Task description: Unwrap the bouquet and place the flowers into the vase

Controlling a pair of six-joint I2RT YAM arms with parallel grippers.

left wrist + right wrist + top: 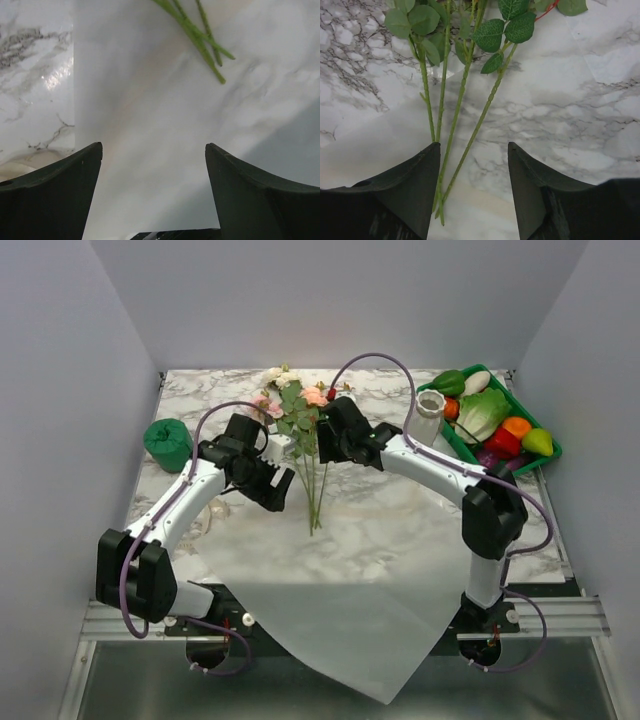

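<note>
Marble-look tabletop [420, 505] boxed in by plain grey walls is what we're looking at. A big white paper sheet [340, 610] lies flat on it and hangs over the near edge between the 2 arm bases.

The flowers [298, 410] are lying on the table, pink, peach and cream heads toward the far wall. Their thin green stems [316, 490] run back toward us, and the cut ends rest on the paper.

The left gripper [278, 490] hangs over the paper just left of the stems. In its wrist view we see the fingers [60, 195] spread wide with nothing between them, and the stem tips up near the top of the frame.

The right gripper [325, 443] sits right over the stems, just below the leaves [505, 27]. Its jaws are apart too, with stems running down along the left finger [405, 190] and nothing pinched.

The vase [428, 412] stands upright at the right, just beside a green tray [527, 466] of plastic vegetables. A green bundle [167, 443] sits well apart on the left.
</note>
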